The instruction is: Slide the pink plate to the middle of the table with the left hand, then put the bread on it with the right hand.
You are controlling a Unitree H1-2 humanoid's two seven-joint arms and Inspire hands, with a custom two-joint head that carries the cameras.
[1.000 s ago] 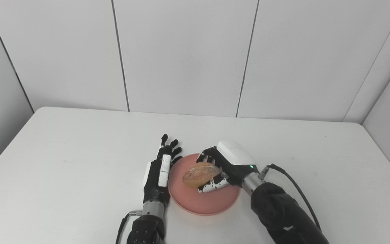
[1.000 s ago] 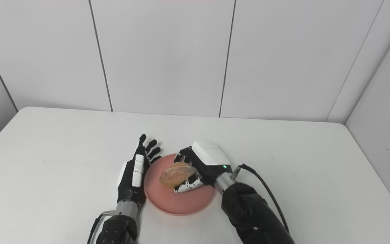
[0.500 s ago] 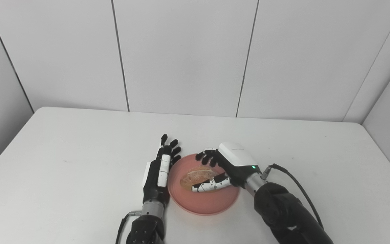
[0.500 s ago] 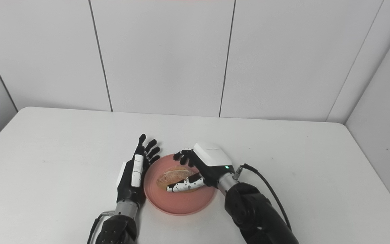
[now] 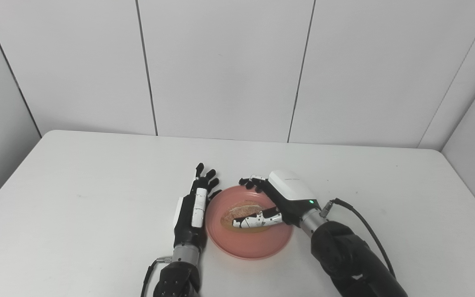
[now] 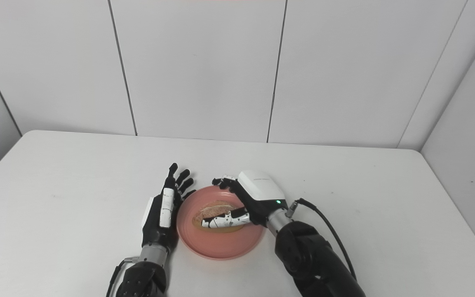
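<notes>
The pink plate [image 5: 258, 249] sits near the middle of the white table. The brown bread roll [image 5: 239, 209] lies on it. My right hand [image 5: 281, 197] is over the plate's right side, open: its fingers are spread past the far side of the roll and its thumb lies along the near side. My left hand [image 5: 195, 204] rests open on its edge on the table, fingers straight, right beside the plate's left rim. The same scene shows in the right eye view, with the plate [image 6: 221, 252] and the roll [image 6: 215, 207].
The white table [image 5: 76, 198] has its back edge along grey wall panels. A black cable [image 5: 361, 225] runs from my right wrist.
My right hand lowered the roll onto the plate and opened its fingers off it. The left hand and the plate have stayed where they were.
</notes>
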